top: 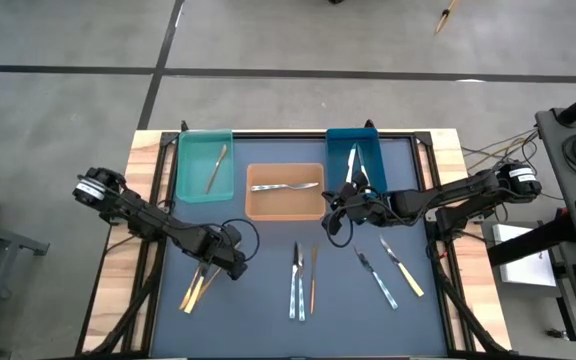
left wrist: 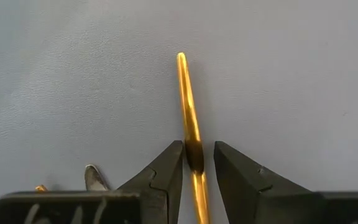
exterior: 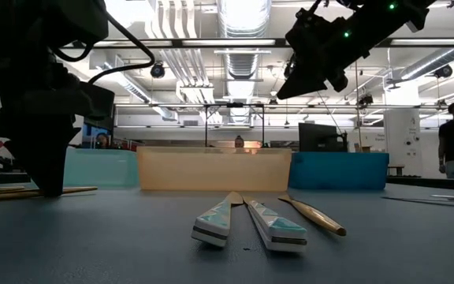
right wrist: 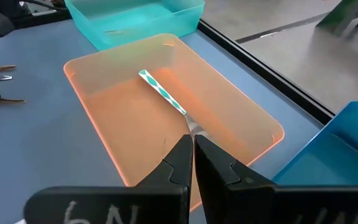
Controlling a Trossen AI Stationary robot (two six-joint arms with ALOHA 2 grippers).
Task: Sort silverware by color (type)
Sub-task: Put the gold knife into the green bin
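Left wrist view: the left gripper (left wrist: pixel 197 168) straddles a gold utensil (left wrist: pixel 189 118) on the mat, fingers nearly pinching its handle, likely for the teal bin (top: pixel 190 180) at twelve o'clock. The right gripper (top: pixel 336 212) hangs pressed together, empty.

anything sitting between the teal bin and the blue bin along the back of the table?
Yes. In the high view the orange bin sits between the teal bin and the blue bin, with one knife lying in it.
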